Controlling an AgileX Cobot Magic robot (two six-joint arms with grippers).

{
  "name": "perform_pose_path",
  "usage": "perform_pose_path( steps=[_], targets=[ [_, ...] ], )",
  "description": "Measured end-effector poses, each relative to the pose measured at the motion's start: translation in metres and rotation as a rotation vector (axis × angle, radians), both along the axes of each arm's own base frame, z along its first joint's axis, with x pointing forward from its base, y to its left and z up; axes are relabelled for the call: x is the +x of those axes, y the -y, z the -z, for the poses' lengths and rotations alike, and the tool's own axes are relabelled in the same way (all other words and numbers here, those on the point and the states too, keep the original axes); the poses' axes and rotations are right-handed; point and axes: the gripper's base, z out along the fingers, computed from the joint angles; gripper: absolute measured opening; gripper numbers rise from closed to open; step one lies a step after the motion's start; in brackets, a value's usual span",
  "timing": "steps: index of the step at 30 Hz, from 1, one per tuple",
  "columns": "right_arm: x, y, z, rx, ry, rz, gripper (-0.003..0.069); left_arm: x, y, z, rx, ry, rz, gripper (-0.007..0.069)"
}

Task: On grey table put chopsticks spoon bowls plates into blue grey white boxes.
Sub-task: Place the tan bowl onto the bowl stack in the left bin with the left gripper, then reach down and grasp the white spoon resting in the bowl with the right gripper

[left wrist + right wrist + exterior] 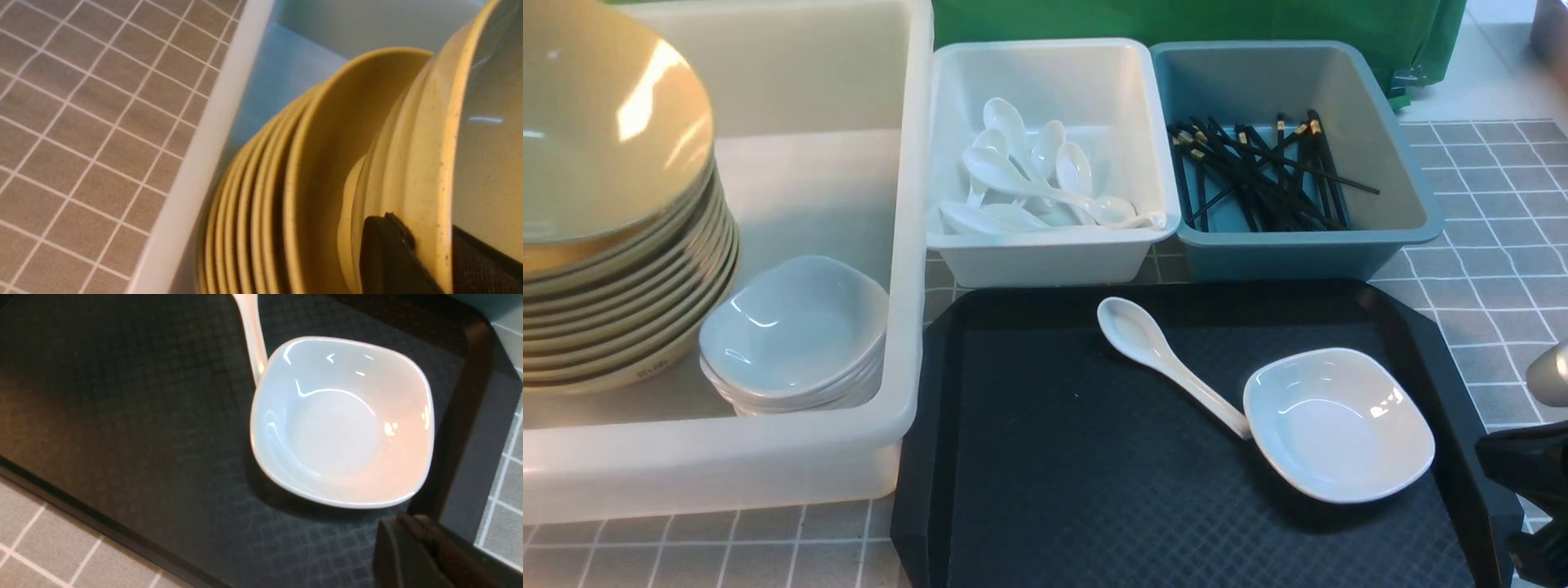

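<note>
Left wrist view, left hand [433, 253] pinching tilted bowl [429, 143] rim, right hand [408, 535] closed near plate [343, 420]

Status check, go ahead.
Left fingers shut on tilted bowl above stack in tub. Right fingers shut, empty, near plate on tray. Spoon handle against plate.

- You've got the grey table [1494, 269]: small square tiles, thin white grid lines.
- On its left side sits the large translucent white tub [913, 245].
- Just beside the tub, at the back, is the white box [1045, 263], with the blue-grey box [1298, 260] close against its right side.
- In front of those two you see the black tray [1029, 465], textured, with its left edge near the tub.
</note>
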Motion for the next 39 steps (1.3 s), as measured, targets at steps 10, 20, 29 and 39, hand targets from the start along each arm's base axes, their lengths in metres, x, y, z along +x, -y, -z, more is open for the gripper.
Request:
perform_pose_path(
  steps=[10, 20, 29, 39],
  targets=[
    [0.002, -0.001, 0.000, 0.027, 0.004, 0.022, 0.0054, -0.011, 0.001, -0.009, 0.047, 0.023, -0.079, 0.0475],
    [0.035, -0.024, 0.018, 0.048, -0.184, -0.062, 0.0232, -0.042, 0.087, -0.070, 0.096, 0.235, 0.155, 0.0451],
    [0.131, -0.083, 0.022, 0.015, -0.256, -0.235, 0.0367, -0.087, 0.204, -0.073, 0.276, 0.285, 0.778, 0.0029],
    [0.220, -0.129, 0.104, -0.257, -0.449, -0.343, 0.0358, -0.155, 0.206, 0.059, 0.400, -0.031, 0.963, -0.0011]
  ],
)
